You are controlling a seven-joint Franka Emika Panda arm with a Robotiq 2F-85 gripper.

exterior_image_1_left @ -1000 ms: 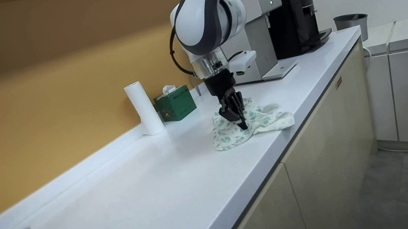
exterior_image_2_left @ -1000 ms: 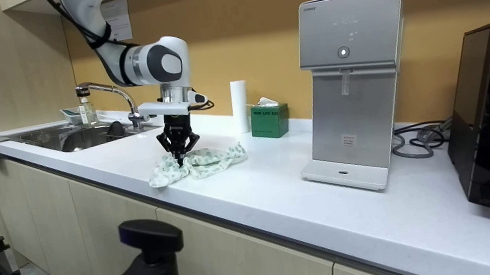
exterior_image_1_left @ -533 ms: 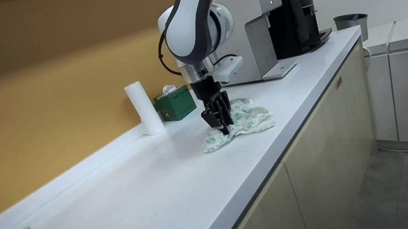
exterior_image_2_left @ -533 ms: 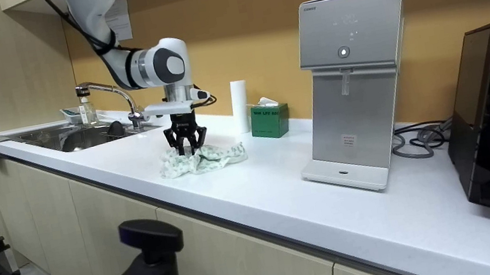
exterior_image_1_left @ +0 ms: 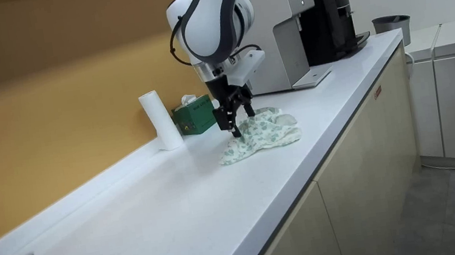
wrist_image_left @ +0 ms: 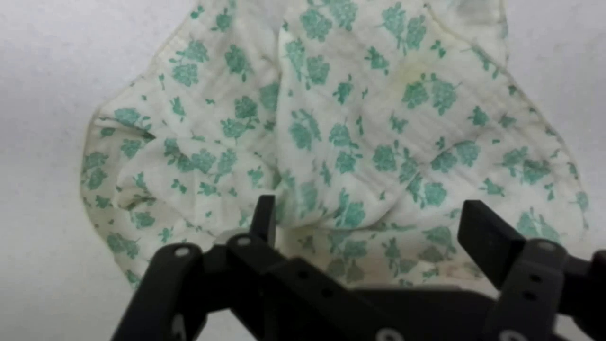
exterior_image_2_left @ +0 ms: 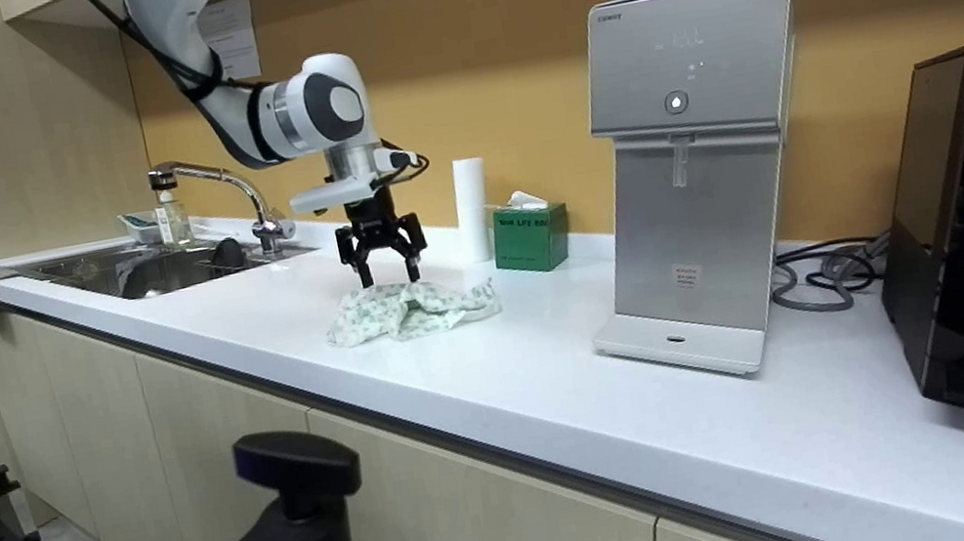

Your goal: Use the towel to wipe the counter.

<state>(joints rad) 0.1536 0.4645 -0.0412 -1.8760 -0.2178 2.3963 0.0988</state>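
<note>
Floral towel [wrist_image_left: 341,132]: lay rumpled on the desk [exterior_image_1_left: 134,225], just beneath the jaws, with most of its spread toward the desk's front edge [exterior_image_1_left: 281,206]. Showed, in the wrist view, a long crease [wrist_image_left: 278,109] square to the line of closing, ending beside one fingertip [wrist_image_left: 265,218]. Gripped nothing, with jaws parted wide; could not tell light contact of tips with towel from a gap. Called, likely, for rising and backing away after wiping. Farther off, near the wall [exterior_image_1_left: 53,125], saw paper towel roll [exterior_image_1_left: 161,121] and green tissue box [exterior_image_1_left: 197,116]; beyond, silver water dispenser [exterior_image_1_left: 287,43].
</note>
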